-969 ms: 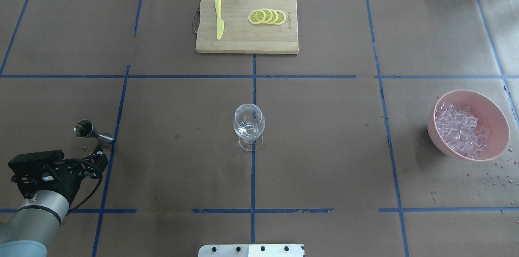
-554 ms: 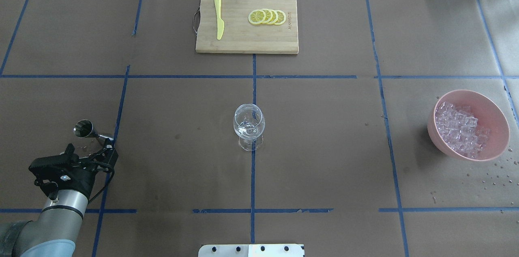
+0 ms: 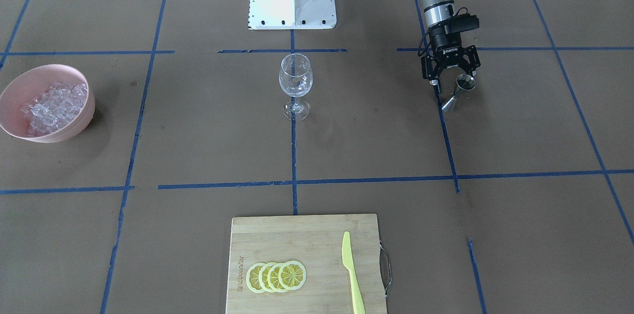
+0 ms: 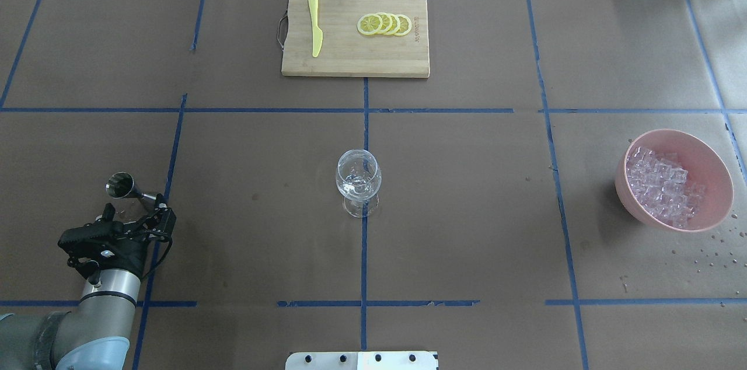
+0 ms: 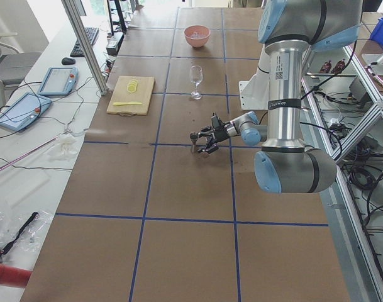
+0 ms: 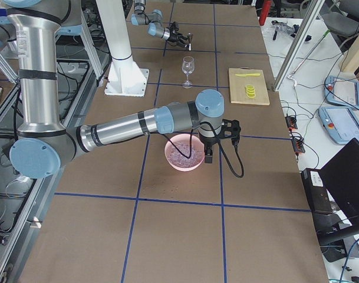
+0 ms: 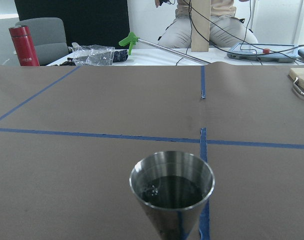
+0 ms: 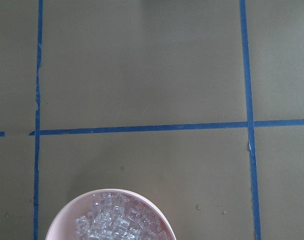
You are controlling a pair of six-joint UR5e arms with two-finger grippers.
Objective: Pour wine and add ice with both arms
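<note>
Moved since a second ago: the left gripper (image 4: 137, 213) has come up from the table's 8 o'clock corner and now sits just at 6 o'clock of the jigger (image 4: 131, 190). Nothing else has shifted. Clock readings are taken from the overhead view, with 12 pointing away from the robot.

- left gripper: fingers spread apart, holding nothing. The jigger stands just ahead of them; you cannot tell whether they touch.
- jigger: steel, upright, with dark liquid inside in the left wrist view. It is at 9 o'clock of the wine glass (image 4: 358, 180), well apart.
- wine glass: clear, stemmed, upright on the blue tape line at the table's centre.
- ice (image 4: 662, 186): a heap of clear cubes in the pink bowl (image 4: 711, 178), at 3 o'clock of the wine glass, well apart.
- water drops (image 4: 709, 253): scattered on the paper at the bowl's 5 o'clock.
- right gripper (image 6: 209, 154): hangs over the bowl's rim and shows in the right-side view only. Its fingers are spread apart.
- cutting board (image 4: 356, 60): at 12 o'clock of the wine glass. It carries overlapping lemon slices (image 4: 385, 24), with a yellow knife (image 4: 315, 25) at their 9 o'clock.
</note>
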